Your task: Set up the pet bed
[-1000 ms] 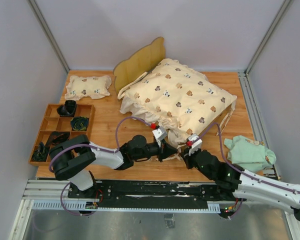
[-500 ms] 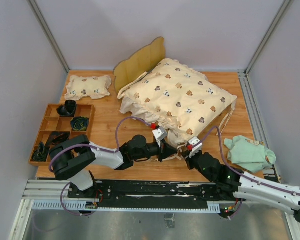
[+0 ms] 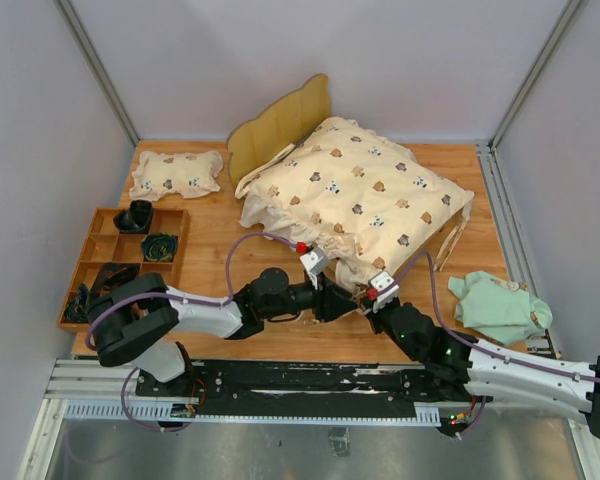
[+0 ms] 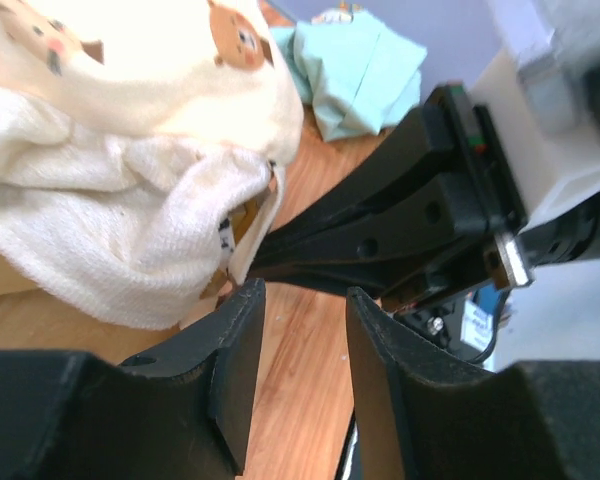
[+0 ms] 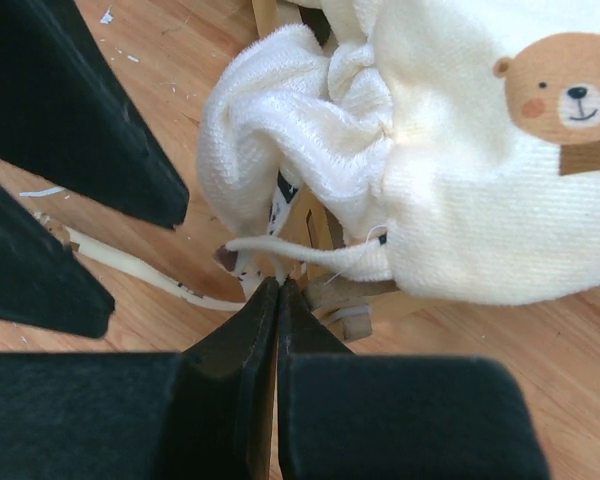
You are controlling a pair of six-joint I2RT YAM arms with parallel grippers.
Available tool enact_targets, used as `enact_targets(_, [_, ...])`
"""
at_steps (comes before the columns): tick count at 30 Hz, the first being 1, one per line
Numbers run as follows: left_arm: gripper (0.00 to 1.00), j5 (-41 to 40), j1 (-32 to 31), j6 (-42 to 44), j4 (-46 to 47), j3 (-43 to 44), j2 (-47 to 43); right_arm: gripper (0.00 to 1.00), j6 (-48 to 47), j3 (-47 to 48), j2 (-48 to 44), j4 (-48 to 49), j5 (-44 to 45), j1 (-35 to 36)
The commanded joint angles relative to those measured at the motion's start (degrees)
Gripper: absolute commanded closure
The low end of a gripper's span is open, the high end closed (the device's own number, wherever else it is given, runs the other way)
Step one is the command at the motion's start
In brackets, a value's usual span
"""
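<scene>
Your left gripper [image 4: 300, 300] stands partly open. Bare wooden tabletop [image 4: 290, 400] shows through the gap, with nothing between the fingers. Your right gripper [image 5: 278, 288] is pressed fully closed. Its tips meet a thin cream strand at the hem of the cream bear-print ruffled quilt [image 5: 480, 200], and you cannot tell whether that strand is nipped.

Only the right wrist view shows light-wood slats under the bunched hem. Only the left wrist view shows the right arm's black fingers [image 4: 380, 225] reaching in from the right of the frame to the quilt's white towelling underside. From the top view the two grippers sit nose to nose at lower centre, at the quilt's near corner, too small to read.

The small light-wood pet bed [image 3: 280, 125] lies at upper centre. The quilt covers nearly all of it, leaving the wavy headboard and a sliver of rail at the quilt's right. Its base is hidden.

A small bear-print pillow [image 3: 177, 172] lies upper left, a wooden compartment tray [image 3: 108, 225] at the left edge, and a pale green folded cloth [image 3: 500, 305] at the right edge. Bare wood runs between tray and quilt. Grey walls close in on three sides.
</scene>
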Motion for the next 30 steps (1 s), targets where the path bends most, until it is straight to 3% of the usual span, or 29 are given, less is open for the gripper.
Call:
enact_targets(1, [0.56,-2.41,1.60,-6.09,0.37,0.51,-3.84,1.00,-1.66,-0.52,-1.23,2.11,4.13,-0.42])
enact_targets(8, [0.56,-1.11,1.64,-6.57,-0.76,3.70,-1.86,1.00,-1.89,-1.11,-3.87,1.70,4.05,-0.45])
enact_targets(23, [0.46,-10.78,1.65,-5.79,-4.22,8.66,3.61,1.00,-1.86,-2.01,-4.28,2.44,2.78,-0.41])
enact_targets(26, [0.57,-10.91,1.71,-5.62,-4.27,9.16,4.22,1.00,-1.77,-2.12,-4.26,2.64,2.86,-0.41])
enact_targets(30, [0.86,-10.37,1.65,-5.55,-4.11,8.33,3.07,1.00,-1.45,-2.06,-4.28,2.18,2.88,-0.39])
